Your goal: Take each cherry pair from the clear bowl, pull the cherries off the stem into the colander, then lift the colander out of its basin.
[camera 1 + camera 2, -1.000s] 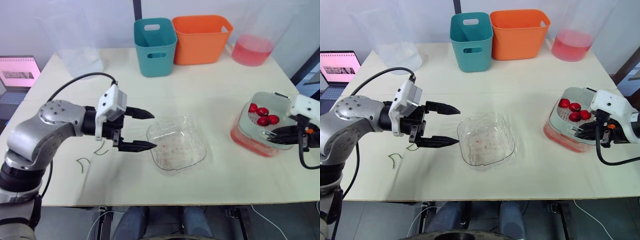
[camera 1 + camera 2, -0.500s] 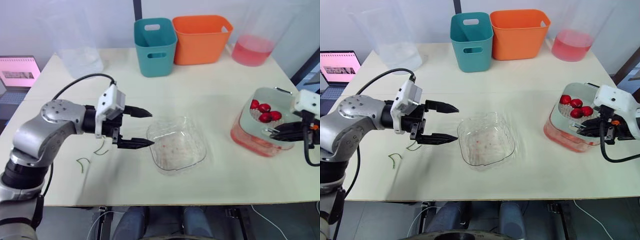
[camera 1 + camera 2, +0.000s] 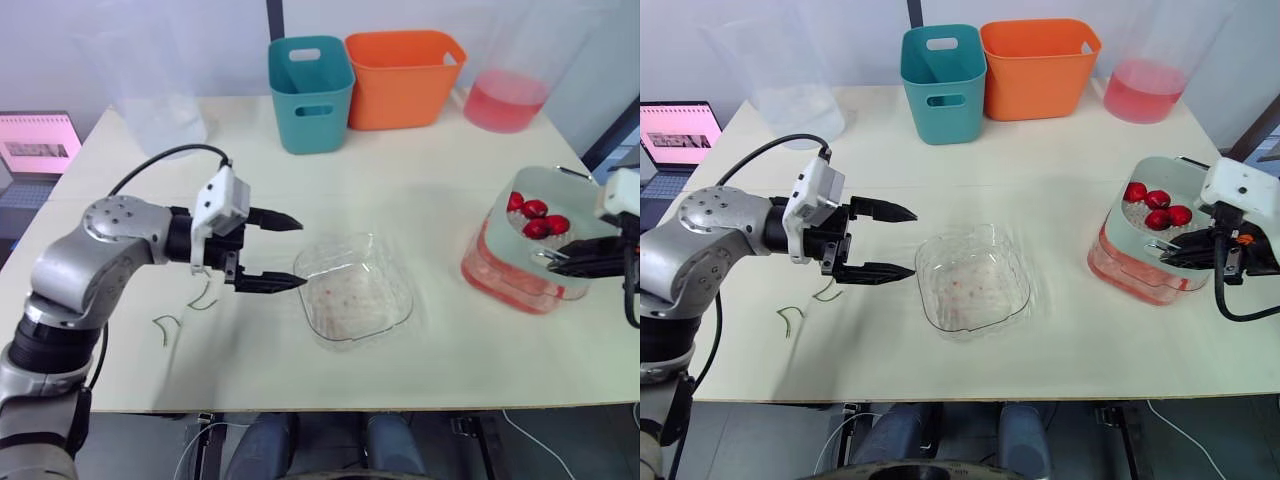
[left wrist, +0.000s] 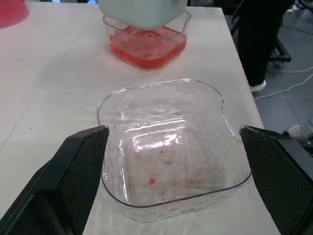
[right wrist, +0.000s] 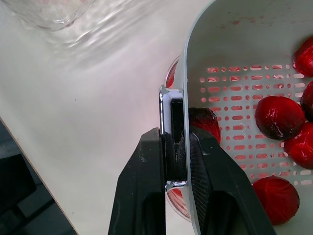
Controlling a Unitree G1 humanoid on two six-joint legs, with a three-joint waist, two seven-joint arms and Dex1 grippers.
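Right gripper (image 5: 175,142) first: its two black fingers are pressed close together, pinching the metal handle on the rim of the colander (image 5: 230,49), one finger outside the wall and one inside. That's a firm clamp with no gap to spare. The pale colander sits at the right edge of the head view, tilted, with its bottom held above the clear basin (image 3: 1118,275), which has red liquid pooled in its bottom. A cluster of red cherries (image 3: 1158,204) lies in the colander's upper part, away from the fingers, and the wrist view shows one more dark cherry right against the inner finger.

Over to the left gripper (image 3: 914,242), left of centre: jaws spread wide, nothing between them, hanging above the table (image 3: 1040,170) with both tips aimed at the clear bowl (image 3: 940,300). The tips are just beside the bowl's left rim, not touching it. The bowl sits in the middle of the frame, and I see red juice specks on its floor and no fruit in it.

Lower left, behind that gripper, thin green stems (image 3: 790,316) lie on the tabletop. Along the top edge stand a teal bin (image 3: 943,70) and an orange bin (image 3: 1040,60) side by side, and a clear container of pink liquid (image 3: 1140,92) is at upper right.
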